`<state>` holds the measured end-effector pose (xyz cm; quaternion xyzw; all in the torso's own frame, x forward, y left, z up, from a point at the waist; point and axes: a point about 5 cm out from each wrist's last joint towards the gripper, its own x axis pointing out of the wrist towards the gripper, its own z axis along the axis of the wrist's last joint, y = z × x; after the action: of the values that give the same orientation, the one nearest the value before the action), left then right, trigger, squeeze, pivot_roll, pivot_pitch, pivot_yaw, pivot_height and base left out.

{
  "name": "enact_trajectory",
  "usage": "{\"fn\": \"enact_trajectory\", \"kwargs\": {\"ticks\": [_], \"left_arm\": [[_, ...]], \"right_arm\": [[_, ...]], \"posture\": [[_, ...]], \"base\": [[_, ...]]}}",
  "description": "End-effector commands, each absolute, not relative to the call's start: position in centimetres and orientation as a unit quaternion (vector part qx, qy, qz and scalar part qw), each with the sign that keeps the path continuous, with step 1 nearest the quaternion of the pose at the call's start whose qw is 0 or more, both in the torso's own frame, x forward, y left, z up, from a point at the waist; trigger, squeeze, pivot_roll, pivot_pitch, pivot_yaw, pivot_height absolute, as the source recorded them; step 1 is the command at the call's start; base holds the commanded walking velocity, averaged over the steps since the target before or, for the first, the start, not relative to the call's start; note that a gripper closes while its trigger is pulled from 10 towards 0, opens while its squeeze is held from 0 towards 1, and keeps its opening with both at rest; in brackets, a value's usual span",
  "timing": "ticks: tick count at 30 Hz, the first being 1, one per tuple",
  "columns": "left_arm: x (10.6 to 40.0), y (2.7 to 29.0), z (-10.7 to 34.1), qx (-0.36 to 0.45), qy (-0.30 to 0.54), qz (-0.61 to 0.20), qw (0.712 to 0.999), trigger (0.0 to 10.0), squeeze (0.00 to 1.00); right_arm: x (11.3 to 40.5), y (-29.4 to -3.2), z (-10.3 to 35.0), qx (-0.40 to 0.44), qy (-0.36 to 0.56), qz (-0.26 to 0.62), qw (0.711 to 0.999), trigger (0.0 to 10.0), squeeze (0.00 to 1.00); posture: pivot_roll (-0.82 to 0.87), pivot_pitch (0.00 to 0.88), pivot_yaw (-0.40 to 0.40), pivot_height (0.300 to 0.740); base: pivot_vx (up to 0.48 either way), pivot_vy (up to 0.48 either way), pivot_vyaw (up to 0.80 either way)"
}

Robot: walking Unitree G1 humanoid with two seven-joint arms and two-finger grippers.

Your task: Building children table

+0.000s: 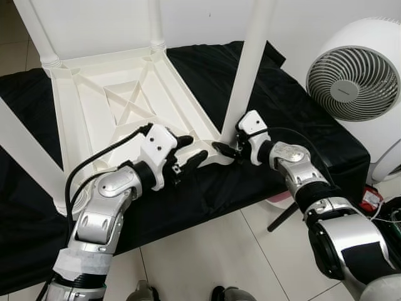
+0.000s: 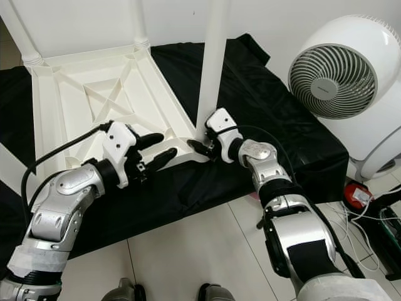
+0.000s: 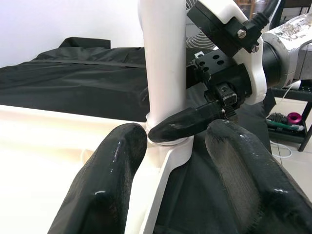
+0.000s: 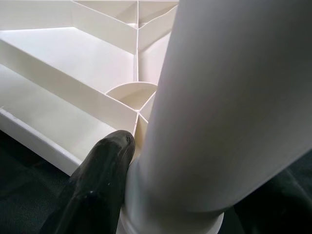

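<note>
A white plastic children's table (image 1: 81, 119) lies upside down on a black cloth, its ribbed underside facing up. Its near right corner holds an upright white leg (image 1: 250, 63). My right gripper (image 1: 229, 149) is shut on the base of that leg (image 4: 204, 122), with one black finger (image 4: 97, 180) pressed against the socket. My left gripper (image 1: 193, 150) hovers open just left of that corner. Its two fingers (image 3: 107, 185) straddle the table's rim and hold nothing.
Other white legs (image 1: 37, 31) stand up from the far and left corners. A large round white fan (image 1: 351, 81) stands at the right. The black cloth (image 1: 282, 106) covers a low platform above a tiled floor (image 1: 207, 257). A red object (image 1: 371, 199) and cables lie at the far right.
</note>
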<state>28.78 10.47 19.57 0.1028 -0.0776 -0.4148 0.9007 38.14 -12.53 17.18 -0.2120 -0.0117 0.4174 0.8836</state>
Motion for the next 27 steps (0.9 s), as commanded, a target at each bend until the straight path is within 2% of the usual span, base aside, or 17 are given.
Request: {"fn": "enact_trajectory", "kwargs": {"ticks": [1, 2, 5, 6, 9, 10, 12, 16, 22, 27], "left_arm": [[28.9, 10.8, 19.6, 0.102, -0.082, -0.373, 0.919, 10.0, 0.0], [28.8, 10.8, 19.5, 0.102, -0.081, -0.373, 0.919, 10.0, 0.0], [28.8, 10.8, 19.5, 0.102, -0.081, -0.373, 0.919, 10.0, 0.0], [28.8, 10.8, 19.5, 0.1, -0.08, -0.373, 0.919, 10.0, 0.0], [28.8, 10.8, 19.5, 0.1, -0.08, -0.373, 0.919, 10.0, 0.0], [28.9, 10.6, 19.4, 0.1, -0.079, -0.375, 0.918, 10.0, 0.0], [28.9, 10.6, 19.4, 0.1, -0.079, -0.375, 0.918, 10.0, 0.0], [29.0, 10.4, 19.4, 0.1, -0.08, -0.375, 0.918, 10.0, 0.0], [29.0, 10.4, 19.3, 0.098, -0.081, -0.372, 0.919, 10.0, 0.0], [28.9, 10.4, 19.3, 0.097, -0.081, -0.371, 0.92, 10.0, 0.0]], "right_arm": [[37.7, -12.3, 15.6, -0.227, 0.016, 0.428, 0.874, 0.0, 0.0], [37.9, -12.6, 15.6, -0.217, 0.012, 0.399, 0.891, 0.0, 0.0], [37.9, -12.6, 15.6, -0.217, 0.012, 0.399, 0.891, 0.0, 0.0], [38.1, -12.7, 15.5, -0.191, 0.01, 0.365, 0.911, 0.0, 0.0], [38.1, -12.7, 15.5, -0.191, 0.01, 0.365, 0.911, 0.0, 0.0], [38.3, -12.0, 15.3, -0.129, 0.005, 0.289, 0.949, 0.0, 0.0], [38.3, -12.0, 15.3, -0.129, 0.005, 0.289, 0.949, 0.0, 0.0], [37.9, -9.9, 15.3, -0.083, -0.016, 0.208, 0.974, 0.0, 0.0], [37.2, -8.1, 15.3, -0.049, -0.034, 0.115, 0.992, 0.0, 0.0], [36.9, -7.2, 15.3, -0.034, -0.035, 0.101, 0.994, 0.0, 0.0]], "posture": [[0.02, 0.095, -0.021, 0.74], [0.01, 0.101, -0.021, 0.74], [0.01, 0.101, -0.021, 0.74], [0.01, 0.103, -0.019, 0.74], [0.01, 0.103, -0.019, 0.74], [0.0, 0.105, -0.019, 0.74], [0.0, 0.105, -0.019, 0.74], [-0.01, 0.113, -0.022, 0.74], [-0.01, 0.127, -0.028, 0.74], [-0.01, 0.127, -0.028, 0.74]], "base": [[0.0, 0.0, 0.0], [0.0, 0.0, 0.0], [0.0, 0.0, 0.0], [0.0, 0.0, 0.0], [0.0, 0.0, 0.0], [0.0, 0.0, 0.0], [0.0, 0.0, 0.0], [0.0, 0.0, 0.0], [0.0, 0.0, 0.0], [0.0, 0.0, 0.0]]}}
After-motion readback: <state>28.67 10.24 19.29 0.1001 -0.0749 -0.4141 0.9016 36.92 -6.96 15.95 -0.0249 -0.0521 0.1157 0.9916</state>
